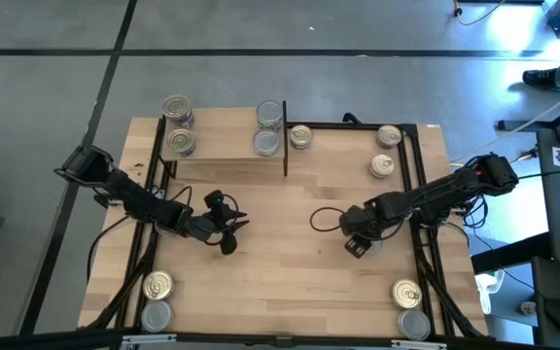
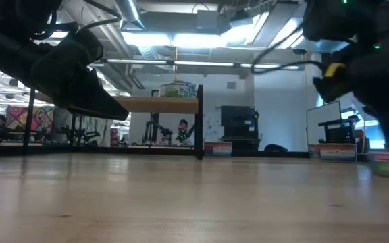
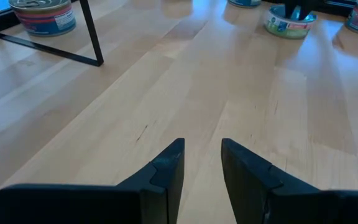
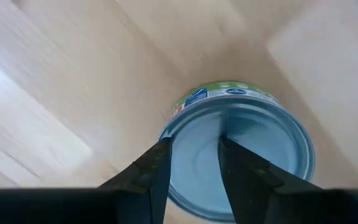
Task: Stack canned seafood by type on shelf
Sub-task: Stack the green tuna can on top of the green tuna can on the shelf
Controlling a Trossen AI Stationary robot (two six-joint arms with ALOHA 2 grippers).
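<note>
Left gripper (image 3: pixel 202 163) hovers low over bare table (image 1: pixel 280 292), left of centre. Fingers narrowly apart, empty; likely waiting. Shelf (image 1: pixel 224 146) at the far edge carries four tins (image 1: pixel 180 143): two gold-lidded at its left end, two silver-topped at its right, apparently sorted by type. Right gripper (image 4: pixel 194 149) is centre-right, fingers closed on the rim of a silver-topped tin (image 4: pixel 266 155). Nine tins are on the table.
</note>
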